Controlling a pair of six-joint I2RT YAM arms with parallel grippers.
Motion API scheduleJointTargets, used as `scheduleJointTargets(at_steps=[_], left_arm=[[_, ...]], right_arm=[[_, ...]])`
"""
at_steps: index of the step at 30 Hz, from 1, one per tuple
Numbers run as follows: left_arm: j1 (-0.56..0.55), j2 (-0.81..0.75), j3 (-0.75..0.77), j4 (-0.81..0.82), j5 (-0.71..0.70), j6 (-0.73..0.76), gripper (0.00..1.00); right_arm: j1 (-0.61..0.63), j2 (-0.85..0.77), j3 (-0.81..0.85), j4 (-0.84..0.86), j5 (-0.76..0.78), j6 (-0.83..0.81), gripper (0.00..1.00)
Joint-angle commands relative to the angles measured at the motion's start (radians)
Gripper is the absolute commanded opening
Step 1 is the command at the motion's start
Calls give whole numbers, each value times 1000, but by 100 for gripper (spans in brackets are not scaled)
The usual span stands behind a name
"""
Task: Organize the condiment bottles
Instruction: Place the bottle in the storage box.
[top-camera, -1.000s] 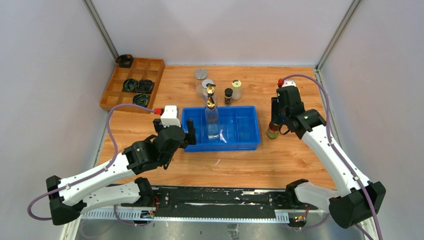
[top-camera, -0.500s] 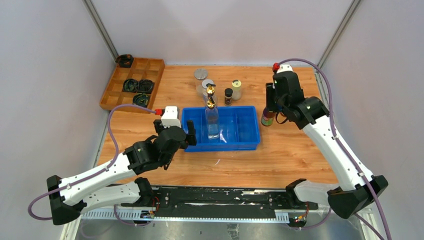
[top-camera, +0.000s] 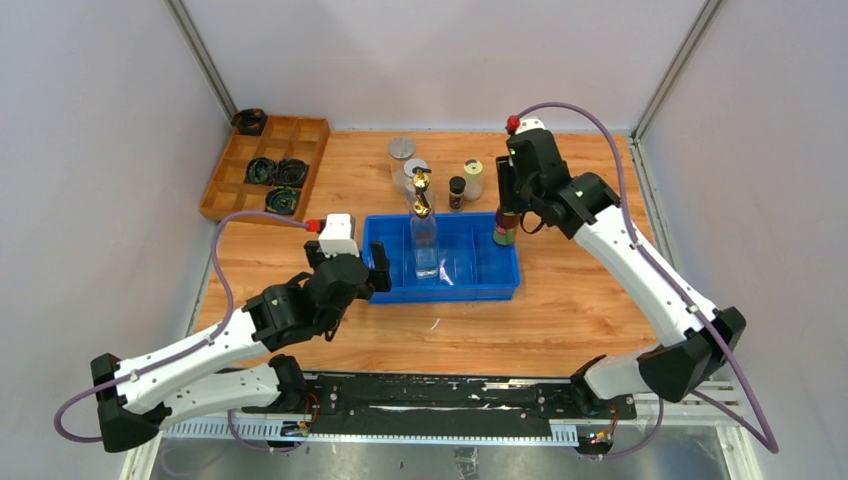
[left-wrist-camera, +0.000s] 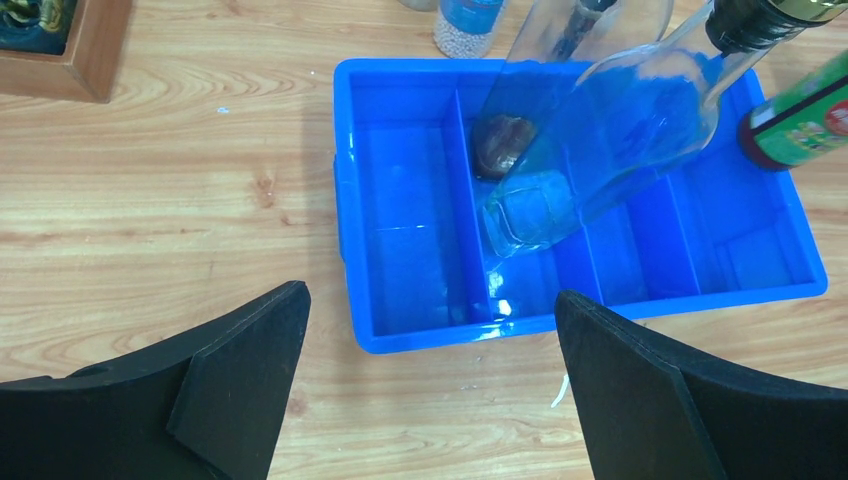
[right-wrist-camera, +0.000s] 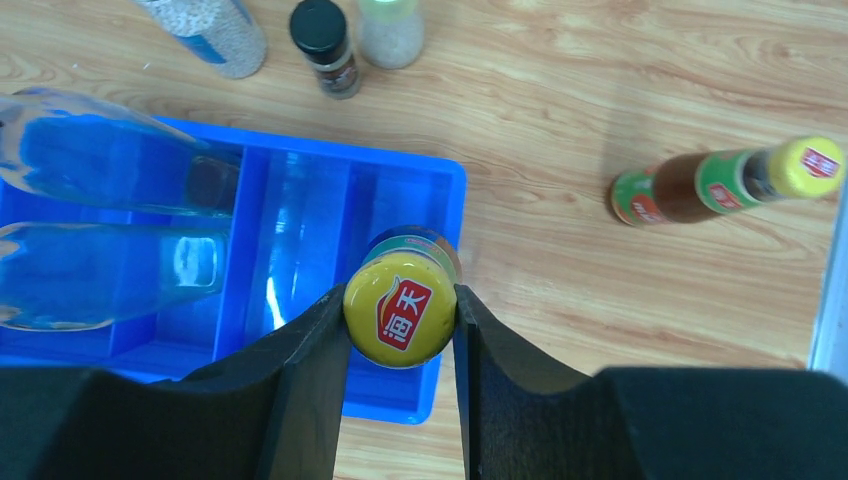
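Looking down on a wooden table (top-camera: 580, 300) boxed in by pale walls. Showing a blue bin (top-camera: 445, 293) near the middle, with a tall clear bottle (top-camera: 425, 245) standing upright in one of its inner compartments. Pinching the yellow cap of a sauce bottle (top-camera: 505, 232) in the right gripper (right-wrist-camera: 400, 305), jaws narrowed against both sides of the cap, holding it upright at the bin's right end; not showing whether its base is touching the bin. Hovering the left gripper (left-wrist-camera: 430, 300) just beside the bin's left end, jaws spread wide, gripping nothing. Showing a second sauce bottle (right-wrist-camera: 725, 182) on the wood right of the bin, well apart. Lining up behind the bin: silver-lidded jars (top-camera: 412, 172), a black-capped bottle (top-camera: 457, 192) and a cream-lidded jar (top-camera: 473, 178). Showing a wooden tray (top-camera: 225, 180) with black rings (top-camera: 275, 172) at far left.
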Motion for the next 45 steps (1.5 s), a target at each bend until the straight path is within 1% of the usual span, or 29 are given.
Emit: scheduleJointTargets(at_steps=[1,9,14,22,36,45], left_arm=[[-2,-43,-15,-30,-27,-30,100],[-2,-92,-20,-77,-51,-33,100],[-1,-115,-25,-96,-54,-32,100],[-2,-152,-29,-121,-61,-30,100],[-2,-163,-57,-130,-72,-32,100],[-2,-148,-55,-124,-86,-26,100]], right_arm=[[54,36,90,105,13,27,9],[136,130,159,139,48,58,9],[177,184,168,164,85,69,9],[209,216,93,267,116,62,8],[210,221,-103,487,125,60,8],[209,264,-146,552,126,52,8]])
